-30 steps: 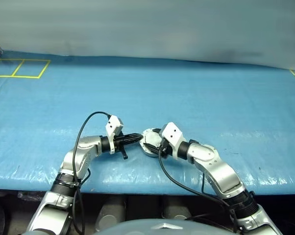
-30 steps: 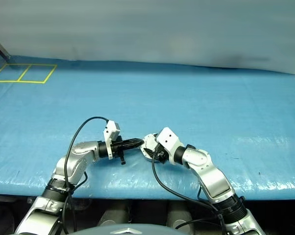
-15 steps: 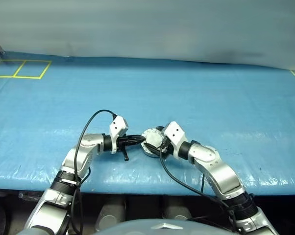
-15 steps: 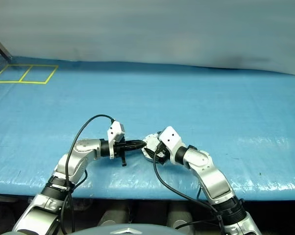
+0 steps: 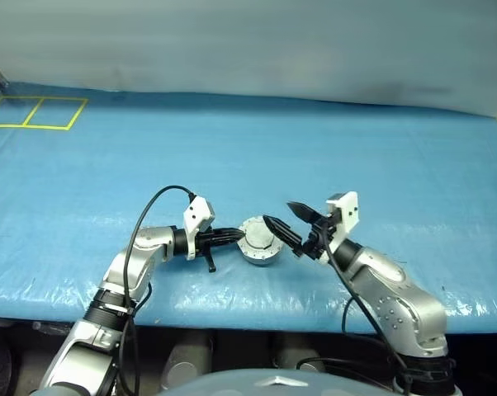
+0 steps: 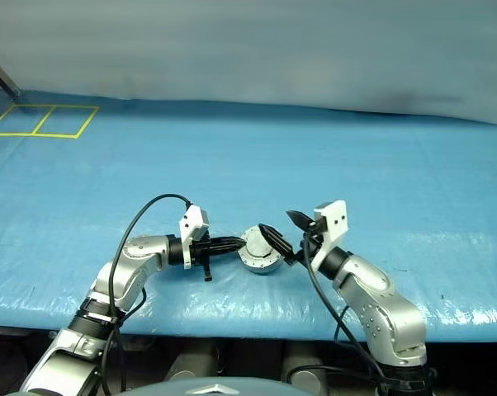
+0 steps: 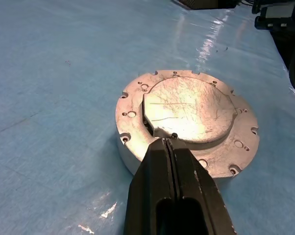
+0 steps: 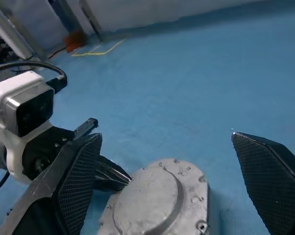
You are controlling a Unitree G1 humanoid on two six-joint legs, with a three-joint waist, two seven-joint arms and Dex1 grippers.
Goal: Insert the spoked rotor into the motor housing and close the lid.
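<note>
The left gripper (image 7: 170, 143) has its two black fingers pressed together with no gap, and nothing is caught between them. Their joined tips rest on the top face of the round, light-grey metal motor housing (image 5: 257, 241), at the edge of the raised, scratched flat grey disc lid (image 7: 189, 106) that sits closed on it. The housing lies flat on the blue plastic-sheet table cover (image 5: 314, 148), close to the near edge, between the two grippers.

The right gripper (image 5: 289, 223) stands with its fingers spread wide apart and empty. One fingertip (image 5: 275, 225) hangs just over the housing's right rim, and whether it touches the metal cannot be told; the other finger is raised clear of it. In the right wrist view, the two textured pads (image 8: 79, 181) frame the housing without closing on it.

With the lid seated, the inside of the housing is hidden, so the windings and the spoked rotor cannot be seen. The housing's near side is cut off in the right wrist view. The rim carries small holes and notches, but no readable writing or brand shows on it. Yellow tape lines (image 5: 34, 114) mark rectangles at the far left corner.
</note>
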